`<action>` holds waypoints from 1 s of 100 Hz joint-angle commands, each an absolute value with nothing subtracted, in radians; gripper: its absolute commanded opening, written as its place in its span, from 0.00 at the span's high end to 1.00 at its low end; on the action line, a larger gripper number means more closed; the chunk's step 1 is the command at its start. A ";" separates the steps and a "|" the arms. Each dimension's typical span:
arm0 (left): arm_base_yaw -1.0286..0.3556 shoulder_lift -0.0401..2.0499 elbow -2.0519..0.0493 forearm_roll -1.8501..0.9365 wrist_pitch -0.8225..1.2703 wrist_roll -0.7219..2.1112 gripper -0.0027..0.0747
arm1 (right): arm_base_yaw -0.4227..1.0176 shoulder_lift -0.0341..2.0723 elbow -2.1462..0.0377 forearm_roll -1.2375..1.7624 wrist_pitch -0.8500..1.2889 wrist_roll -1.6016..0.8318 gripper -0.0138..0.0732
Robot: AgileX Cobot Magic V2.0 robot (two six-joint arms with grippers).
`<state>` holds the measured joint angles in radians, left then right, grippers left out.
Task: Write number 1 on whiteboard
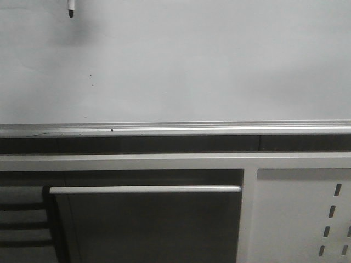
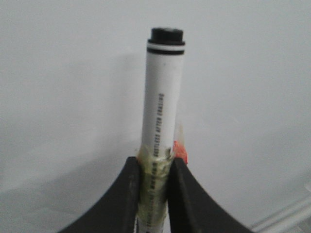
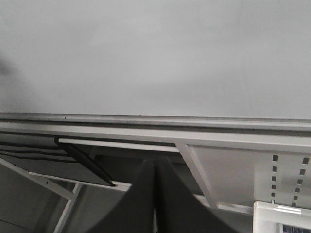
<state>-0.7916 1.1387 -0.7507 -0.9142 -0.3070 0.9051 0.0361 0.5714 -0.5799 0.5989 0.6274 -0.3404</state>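
Backdrop: whiteboard (image 1: 208, 60), pale grey-white, filling the upper part of the front view; silver rail (image 1: 175, 129) along its bottom edge; below the rail, a white frame and a white panel with slanted slots (image 1: 307, 219).

Left fingers (image 2: 154, 167): clenched on a marker (image 2: 161, 102), gripped low on the barrel over a wrap of yellowish tape (image 2: 153, 170), a scrap of orange just beside it. Marker: white barrel with small printed text, two black rings and a black back end facing away from the whiteboard, the writing tip close to it by the shadow cast there; contact with the surface not determinable. In the front view, only the marker's end (image 1: 71, 8) visible, high above the rail at the whiteboard's upper left.

Right fingers (image 3: 154, 194): pressed together, nothing between them, held low, below the rail and well apart from the marker.

Number 1: not present. No stroke anywhere on the whiteboard, only tiny dark specks (image 1: 91, 84) between the marker and the rail.

Progress, judged: marker in hand and brought up to the writing surface; the entire stroke left to do. The marker's tip is bared.

Containers: none identified; a white-rimmed object (image 3: 284, 216) beneath the slotted panel, contents not legible.
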 commanded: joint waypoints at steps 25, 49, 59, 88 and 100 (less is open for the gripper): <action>-0.809 1.081 -0.784 -0.817 0.083 1.037 0.99 | 0.039 0.634 -0.681 0.807 0.789 -0.574 0.91; -0.902 1.088 -0.786 -0.706 0.139 1.037 0.99 | 0.039 0.833 -0.864 0.879 1.003 -0.685 0.91; -0.923 1.111 -0.787 -0.706 0.139 1.037 0.99 | 0.039 0.920 -0.945 0.909 1.084 -0.694 0.84; -0.938 1.176 -0.845 -0.706 0.146 1.037 0.99 | 0.111 1.092 -1.113 0.964 1.174 -0.694 0.61; -0.938 1.204 -0.879 -0.700 0.178 1.037 0.99 | 0.168 1.129 -1.154 0.964 1.160 -0.694 0.61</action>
